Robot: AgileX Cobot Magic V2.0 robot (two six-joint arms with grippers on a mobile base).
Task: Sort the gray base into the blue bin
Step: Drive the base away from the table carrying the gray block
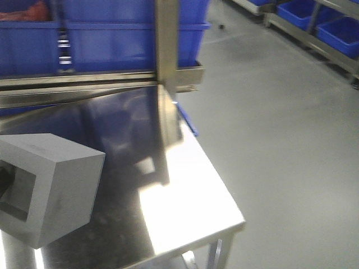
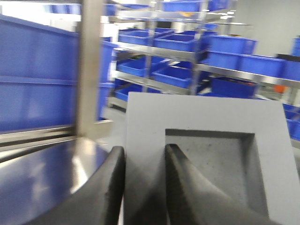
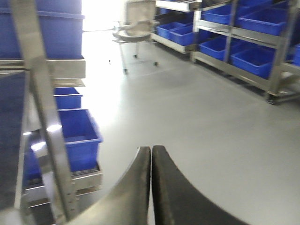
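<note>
The gray base [image 1: 50,188] hangs low at the left of the front view, above the steel table [image 1: 185,190], with its square recess facing left. In the left wrist view my left gripper [image 2: 144,149] is shut on the gray base [image 2: 206,122]: one finger is outside its wall and the other sits inside the recess. A large blue bin [image 1: 106,33] stands behind the table's back rail, and its wall fills the left of the left wrist view [image 2: 33,93]. My right gripper [image 3: 151,149] is shut on nothing, out over the grey floor.
A steel upright post [image 1: 167,45] rises from the table's back rail. Smaller blue bins [image 3: 77,131] sit on a low shelf beside the table. Racks of blue bins [image 3: 253,51] line the far side of the floor, and a wheeled stand [image 3: 136,28] is farther back.
</note>
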